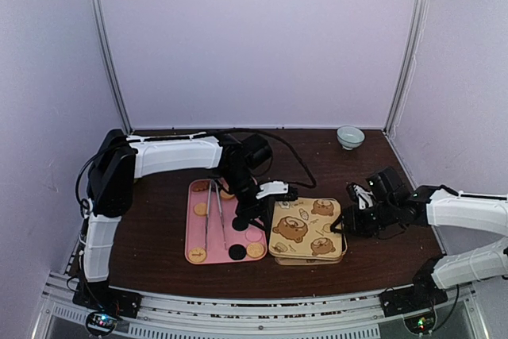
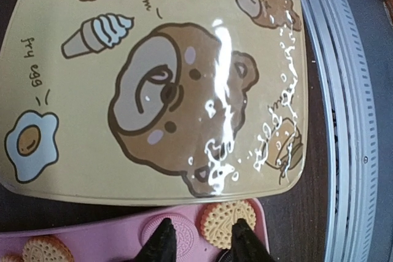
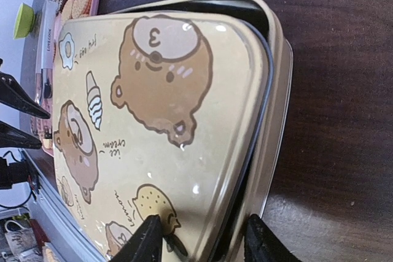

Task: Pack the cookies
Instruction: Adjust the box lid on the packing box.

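From above, the cookies (image 1: pixel 197 255) lie on the pink tray (image 1: pixel 193 232) beside the tin (image 1: pixel 309 260), whose lid (image 1: pixel 305 228) sits askew, probably awaiting removal. Left wrist: left fingers (image 2: pixel 161 245) stand apart just short of a tan cookie (image 2: pixel 228 219), grip unclear. Right wrist: right fingers (image 3: pixel 147 240) straddle the lid's edge, well apart from the cookies; clamped or not, I cannot tell.

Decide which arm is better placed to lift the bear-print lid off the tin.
Right. The right gripper straddles the edge of the lid, askew on the tin, fingers open; the left gripper hangs over the cookies on the pink tray.
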`<state>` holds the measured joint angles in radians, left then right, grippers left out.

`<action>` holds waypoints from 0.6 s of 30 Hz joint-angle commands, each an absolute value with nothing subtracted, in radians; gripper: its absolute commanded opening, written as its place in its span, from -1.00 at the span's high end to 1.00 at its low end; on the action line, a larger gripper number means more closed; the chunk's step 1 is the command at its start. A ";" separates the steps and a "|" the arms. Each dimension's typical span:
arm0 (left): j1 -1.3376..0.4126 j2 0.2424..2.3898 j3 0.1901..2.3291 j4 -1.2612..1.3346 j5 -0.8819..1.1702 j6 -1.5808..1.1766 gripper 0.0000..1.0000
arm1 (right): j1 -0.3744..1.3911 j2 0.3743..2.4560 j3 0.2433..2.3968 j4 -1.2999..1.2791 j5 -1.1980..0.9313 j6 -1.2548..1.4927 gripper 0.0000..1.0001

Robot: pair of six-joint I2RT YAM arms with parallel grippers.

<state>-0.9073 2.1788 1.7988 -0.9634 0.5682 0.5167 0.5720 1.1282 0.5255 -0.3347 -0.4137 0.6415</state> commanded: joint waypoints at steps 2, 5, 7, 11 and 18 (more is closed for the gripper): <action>-0.913 2.162 1.801 -1.038 0.527 0.537 0.14 | 0.574 1.179 0.608 -0.399 -0.341 0.557 0.24; -0.913 2.122 1.756 -1.039 0.503 0.559 0.00 | 0.571 1.209 0.633 -0.425 -0.328 0.528 0.34; -0.913 2.099 1.727 -1.039 0.484 0.580 -0.02 | 0.568 1.221 0.644 -0.436 -0.321 0.515 0.36; -0.913 2.098 1.702 -1.027 0.464 0.582 -0.02 | 0.559 1.228 0.659 -0.452 -0.315 0.501 0.40; -0.916 2.137 1.783 -1.014 0.458 0.547 0.04 | 0.544 1.223 0.636 -0.470 -0.294 0.483 0.50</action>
<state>-0.9073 2.1345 1.7172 -1.0222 0.4667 0.5579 0.5541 1.2179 0.6483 -0.4389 -0.3515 0.5213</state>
